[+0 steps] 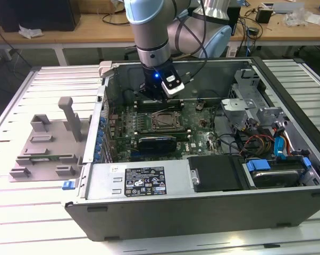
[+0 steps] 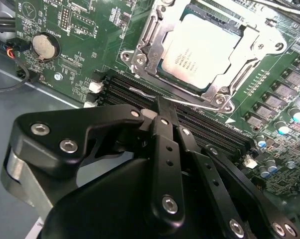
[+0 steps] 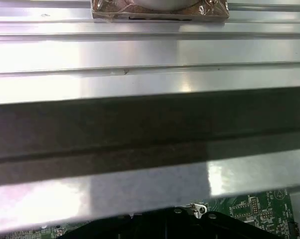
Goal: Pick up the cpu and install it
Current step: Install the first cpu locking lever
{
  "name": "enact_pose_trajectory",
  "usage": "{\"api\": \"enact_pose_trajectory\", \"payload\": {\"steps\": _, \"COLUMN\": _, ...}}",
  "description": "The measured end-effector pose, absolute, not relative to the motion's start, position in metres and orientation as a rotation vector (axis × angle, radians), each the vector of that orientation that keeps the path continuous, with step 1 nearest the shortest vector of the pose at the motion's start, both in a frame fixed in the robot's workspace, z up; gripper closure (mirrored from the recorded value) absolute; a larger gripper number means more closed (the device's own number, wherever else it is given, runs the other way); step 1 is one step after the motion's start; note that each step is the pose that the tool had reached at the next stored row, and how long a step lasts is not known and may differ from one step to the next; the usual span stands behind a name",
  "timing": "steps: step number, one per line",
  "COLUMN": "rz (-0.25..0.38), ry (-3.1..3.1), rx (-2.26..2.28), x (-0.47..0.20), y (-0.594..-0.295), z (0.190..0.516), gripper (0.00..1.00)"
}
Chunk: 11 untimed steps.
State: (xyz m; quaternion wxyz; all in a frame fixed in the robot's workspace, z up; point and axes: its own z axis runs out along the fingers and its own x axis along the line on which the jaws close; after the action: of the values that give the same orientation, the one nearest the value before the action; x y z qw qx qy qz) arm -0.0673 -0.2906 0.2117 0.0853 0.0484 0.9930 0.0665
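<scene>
The cpu (image 2: 202,50), a flat square chip with a pale silver top, is seen in the second wrist view lying inside the socket frame (image 2: 145,47) on the green motherboard (image 2: 80,35). The frame's metal rim surrounds the chip on all sides, and a thin wire lever (image 2: 190,103) runs along the frame's near edge. In the exterior view the socket (image 1: 165,120) is found near the middle of the board, inside the opened computer case (image 1: 165,204).

Just beside the socket, rows of black memory slots (image 2: 210,127) are laid out, and a round coin battery (image 2: 44,46) is set further off on the board.

The hand (image 2: 166,112) is held above the memory slots, close to the socket's edge but not touching the cpu. Its black fingers (image 2: 165,144) are drawn together, tips meeting, and nothing is gripped between them. In the exterior view the hand (image 1: 156,95) is seen lowered into the case at the far side of the socket, below the arm's wrist (image 1: 152,53), where a blue light is lit.

In the first wrist view a ribbed metal surface (image 3: 140,50) and a dark band are seen, with a strip of green board (image 3: 254,206) beneath.

Outside the case, at the exterior view's left, a grey plastic tray (image 1: 45,146) with upright posts is set on the slatted worktop (image 1: 22,212).
</scene>
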Motion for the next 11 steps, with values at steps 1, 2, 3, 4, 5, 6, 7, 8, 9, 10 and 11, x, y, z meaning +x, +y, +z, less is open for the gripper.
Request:
{"api": "enact_pose_trajectory", "payload": {"steps": 1, "rz": 0.198, "ry": 2.958, "rx": 0.144, "x": -0.0686, "y": -0.2905, "z": 0.211, "gripper": 0.89}}
{"api": "enact_pose_trajectory", "payload": {"steps": 2, "rz": 0.198, "ry": 2.955, "rx": 0.144, "x": -0.0698, "y": -0.2905, "z": 0.2101, "gripper": 0.89}}
{"api": "enact_pose_trajectory", "payload": {"steps": 3, "rz": 0.198, "ry": 2.953, "rx": 0.143, "x": -0.0704, "y": -0.2904, "z": 0.2093, "gripper": 0.89}}
{"api": "enact_pose_trajectory", "payload": {"steps": 4, "rz": 0.198, "ry": 2.952, "rx": 0.143, "x": -0.0705, "y": -0.2904, "z": 0.2087, "gripper": 0.89}}
{"api": "enact_pose_trajectory", "payload": {"steps": 5, "rz": 0.198, "ry": 2.95, "rx": 0.143, "x": -0.0705, "y": -0.2904, "z": 0.2079, "gripper": 0.89}}
{"api": "enact_pose_trajectory", "payload": {"steps": 6, "rz": 0.197, "ry": 2.949, "rx": 0.142, "x": -0.0705, "y": -0.2905, "z": 0.2075, "gripper": 0.89}}
{"api": "enact_pose_trajectory", "payload": {"steps": 7, "rz": 0.197, "ry": 2.949, "rx": 0.142, "x": -0.0705, "y": -0.2904, "z": 0.2071, "gripper": 0.89}}
{"api": "enact_pose_trajectory", "payload": {"steps": 8, "rz": 0.195, "ry": 2.949, "rx": 0.142, "x": -0.0706, "y": -0.2905, "z": 0.2066, "gripper": 0.89}}
{"api": "enact_pose_trajectory", "payload": {"steps": 9, "rz": 0.195, "ry": 2.948, "rx": 0.142, "x": -0.0706, "y": -0.2905, "z": 0.2063, "gripper": 0.89}}
{"api": "enact_pose_trajectory", "payload": {"steps": 10, "rz": 0.194, "ry": 2.948, "rx": 0.142, "x": -0.0706, "y": -0.2905, "z": 0.206, "gripper": 0.89}}
{"api": "enact_pose_trajectory", "payload": {"steps": 11, "rz": 0.193, "ry": 2.948, "rx": 0.142, "x": -0.0706, "y": -0.2905, "z": 0.2054, "gripper": 0.89}}
